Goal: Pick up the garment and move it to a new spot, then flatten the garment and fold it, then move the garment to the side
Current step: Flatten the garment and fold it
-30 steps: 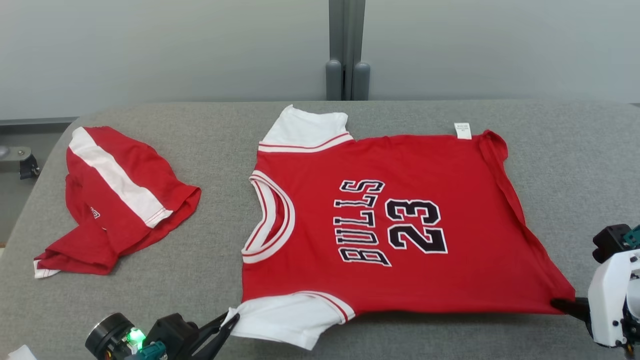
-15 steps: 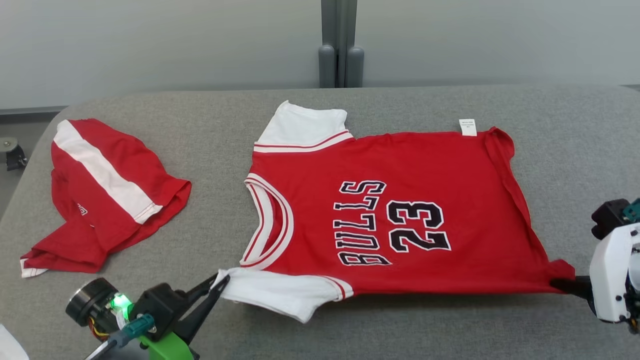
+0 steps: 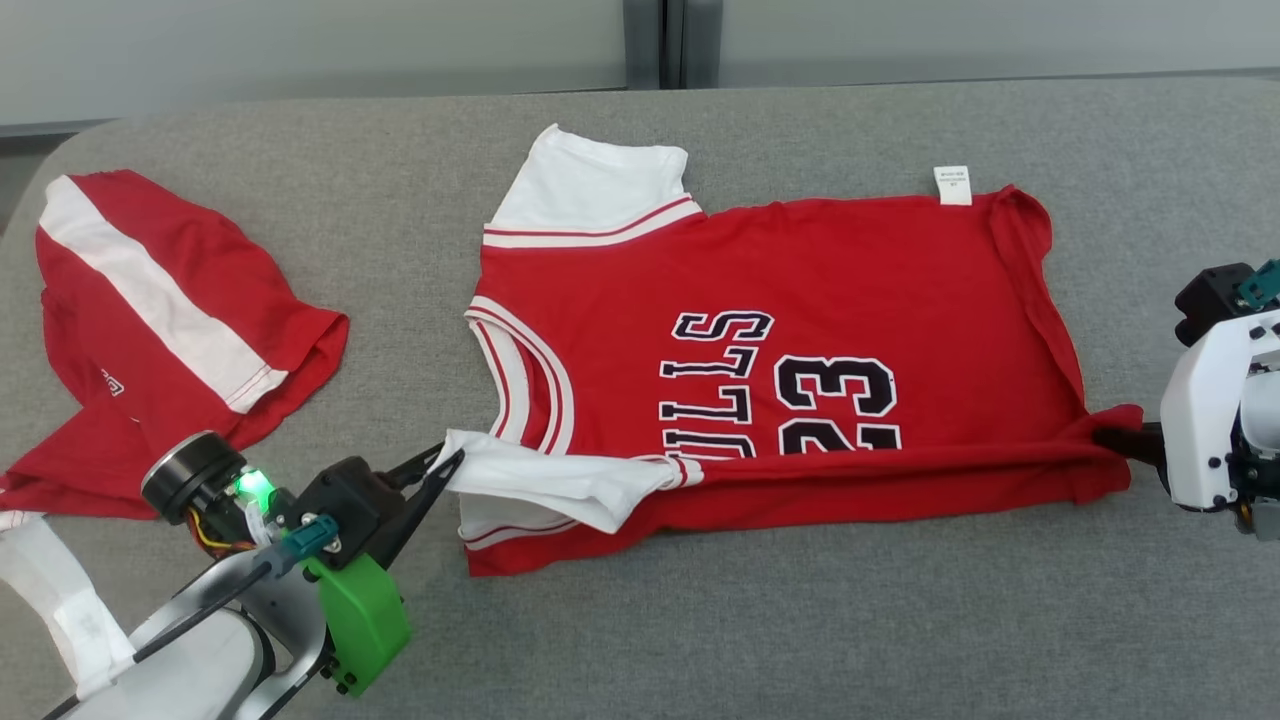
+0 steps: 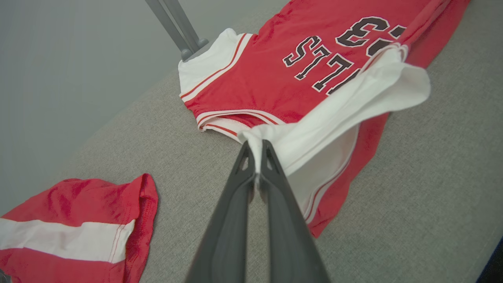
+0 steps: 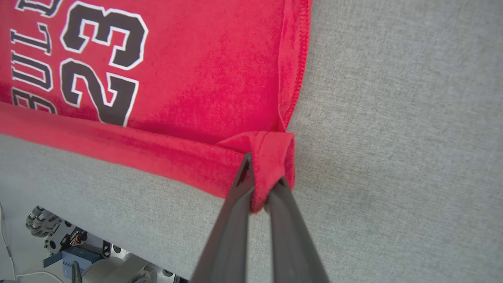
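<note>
Well to the left of the shirt [image 3: 800,270], a crumpled red cloth [image 3: 180,310] with a white stripe is lying on the grey table [image 3: 750,640]. Its near end is disappearing behind the left arm and past the frame edge, and the small mark on it is too tiny to read.

Just left of the shirt's near white sleeve [image 3: 545,480], the left gripper [image 3: 452,460] is pinching that sleeve's tip. In the left wrist view its fingers are pressing together on the cloth with no gap between them, and they are holding the sleeve lifted off the table.

The shirt itself is lying across the middle of the table, collar toward the left and hem toward the right, with its far sleeve flat. Its near edge is standing raised in a long fold between the two grippers. In the head view that fold is covering the near part of the black lettering [image 3: 720,380] and of the number beside it.

A white tag [image 3: 952,185] is sticking out at the shirt's far edge near the hem; its print is too small to make out.

At the shirt's near hem corner, the right gripper [image 3: 1108,438] is clamping the bunched red cloth, fingers closed on it. The arm behind it is running out of the frame.
</note>
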